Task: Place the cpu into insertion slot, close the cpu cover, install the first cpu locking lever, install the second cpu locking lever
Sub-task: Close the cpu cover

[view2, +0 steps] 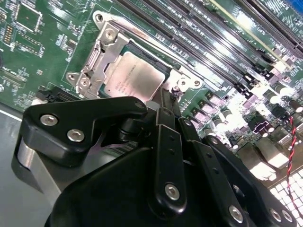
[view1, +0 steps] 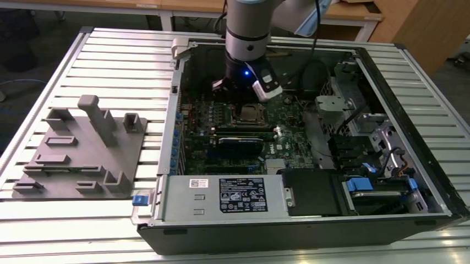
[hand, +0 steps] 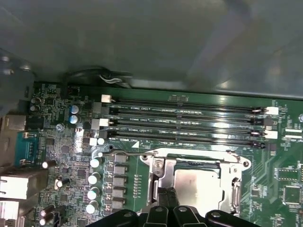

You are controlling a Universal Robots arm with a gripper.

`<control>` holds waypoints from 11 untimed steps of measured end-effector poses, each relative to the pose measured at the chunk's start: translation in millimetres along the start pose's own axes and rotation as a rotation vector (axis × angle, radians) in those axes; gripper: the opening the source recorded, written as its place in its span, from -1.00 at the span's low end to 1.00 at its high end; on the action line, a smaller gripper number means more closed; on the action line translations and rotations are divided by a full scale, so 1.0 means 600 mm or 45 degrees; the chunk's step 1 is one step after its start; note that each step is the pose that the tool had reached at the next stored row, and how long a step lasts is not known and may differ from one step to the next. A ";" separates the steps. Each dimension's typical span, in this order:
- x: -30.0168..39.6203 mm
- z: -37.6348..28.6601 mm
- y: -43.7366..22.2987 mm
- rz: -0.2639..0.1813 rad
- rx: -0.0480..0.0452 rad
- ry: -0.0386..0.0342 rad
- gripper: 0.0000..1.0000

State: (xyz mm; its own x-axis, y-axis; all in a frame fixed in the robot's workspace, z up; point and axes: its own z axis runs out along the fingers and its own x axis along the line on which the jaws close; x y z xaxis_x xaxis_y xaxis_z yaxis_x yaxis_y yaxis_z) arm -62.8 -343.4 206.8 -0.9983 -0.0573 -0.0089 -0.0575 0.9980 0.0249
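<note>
Arm [view1: 247,27] near vertical, wrist pointed straight down; gripper [view2: 168,97] low, black fingers [hand: 160,201] pressed together

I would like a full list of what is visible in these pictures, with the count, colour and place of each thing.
Green circuit board: one, inside the case.
Flat square cpu: one, silver-grey, seated on the board.
Thin metal cpu cover: one, silver, framing the cpu.
Long memory slots: several, black, beside the cpu.
Open computer case: one, black, on the table.
Moulded fixture tray: one, grey, on the exterior view's left of the case.
Slatted table: one, silver.
Robot's gripper: one, black, close to the cpu cover.
</note>
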 end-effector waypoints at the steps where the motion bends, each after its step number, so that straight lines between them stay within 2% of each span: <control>1: 0.001 0.001 0.000 0.000 0.000 0.0001 -0.80; 11: 0.003 0.005 0.000 0.000 0.000 0.0002 -0.80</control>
State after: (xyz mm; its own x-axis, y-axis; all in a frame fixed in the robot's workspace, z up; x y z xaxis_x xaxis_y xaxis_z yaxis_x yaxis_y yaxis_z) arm -64.4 -343.4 203.5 -0.9983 -0.0572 -0.0088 -0.0574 0.9980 0.0247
